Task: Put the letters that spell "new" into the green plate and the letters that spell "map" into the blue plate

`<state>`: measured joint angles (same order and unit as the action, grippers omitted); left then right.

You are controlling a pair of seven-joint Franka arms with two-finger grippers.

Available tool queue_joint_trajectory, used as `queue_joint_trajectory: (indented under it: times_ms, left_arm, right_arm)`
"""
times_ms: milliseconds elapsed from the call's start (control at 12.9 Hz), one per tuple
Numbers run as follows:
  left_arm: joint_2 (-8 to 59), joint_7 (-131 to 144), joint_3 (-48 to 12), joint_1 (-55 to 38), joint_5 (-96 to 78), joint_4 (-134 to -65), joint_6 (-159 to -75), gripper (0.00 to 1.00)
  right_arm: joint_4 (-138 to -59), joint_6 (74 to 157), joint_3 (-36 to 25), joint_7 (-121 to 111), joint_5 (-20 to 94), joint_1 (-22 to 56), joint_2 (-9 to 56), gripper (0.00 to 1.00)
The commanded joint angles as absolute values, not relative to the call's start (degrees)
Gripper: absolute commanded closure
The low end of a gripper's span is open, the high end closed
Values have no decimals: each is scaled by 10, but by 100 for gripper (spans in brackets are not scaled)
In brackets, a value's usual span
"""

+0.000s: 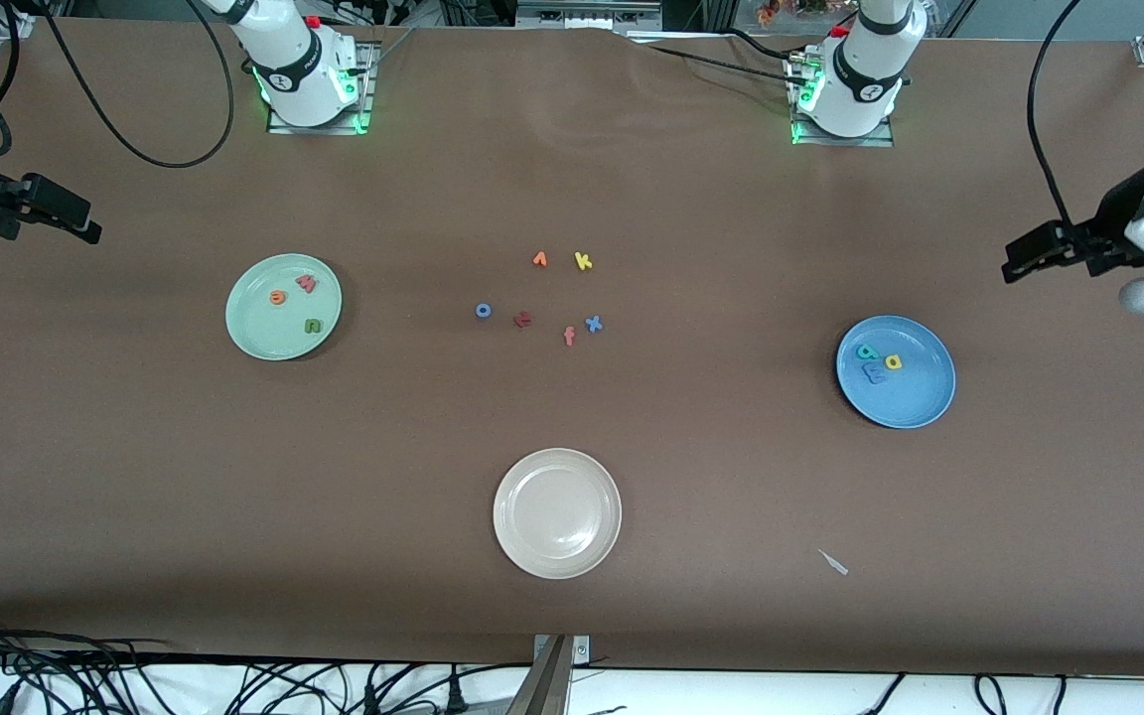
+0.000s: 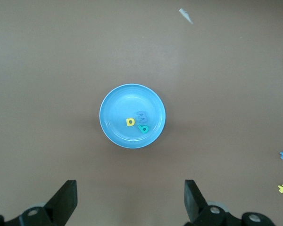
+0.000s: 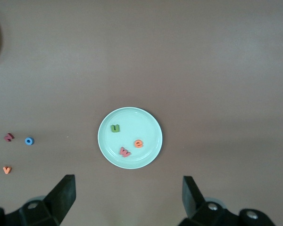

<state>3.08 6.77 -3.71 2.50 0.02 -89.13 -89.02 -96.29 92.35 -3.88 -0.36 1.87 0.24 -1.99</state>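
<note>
The green plate (image 1: 259, 318) holds the orange "e" (image 1: 278, 297), salmon-red "w" (image 1: 307, 284) and green "n" (image 1: 313, 325). In the right wrist view the same plate (image 3: 137, 122) shows with those three letters. The blue plate (image 1: 915, 392) holds the teal "p" (image 1: 867, 352), yellow "a" (image 1: 893, 362) and blue "m" (image 1: 874, 373); it appears in the left wrist view too (image 2: 120, 106). My left gripper (image 1: 1014, 260) (image 2: 131, 197) hangs open and empty, high over the table's left-arm end. My right gripper (image 1: 90, 226) (image 3: 128, 195) hangs open and empty over the right-arm end.
A bare beige plate (image 1: 507, 516) lies nearest the front camera at mid-table. Loose letters sit in the table's middle: orange "v" (image 1: 539, 259), yellow "k" (image 1: 583, 261), blue "o" (image 1: 483, 310), dark red "t" (image 1: 523, 319), orange "f" (image 1: 569, 336), blue "x" (image 1: 593, 323). A white scrap (image 1: 834, 562) lies near the front edge.
</note>
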Motion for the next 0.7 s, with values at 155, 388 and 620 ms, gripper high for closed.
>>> queue_joint_trajectory:
  times_ms: [155, 388, 620]
  left_arm:
    - [-3, 65, -26, 24, -6, -917, -900, 0]
    - [-4, 42, -26, 18, -4, -939, -913, 0]
    - [0, 11, -26, 26, -4, -936, -908, 0]
  right_arm:
    - [-965, 923, -40, -11, 18, 3, -24, 0]
    - [-965, 923, -40, -12, 18, 3, -24, 0]
    - [-965, 922, -40, -12, 18, 3, -24, 0]
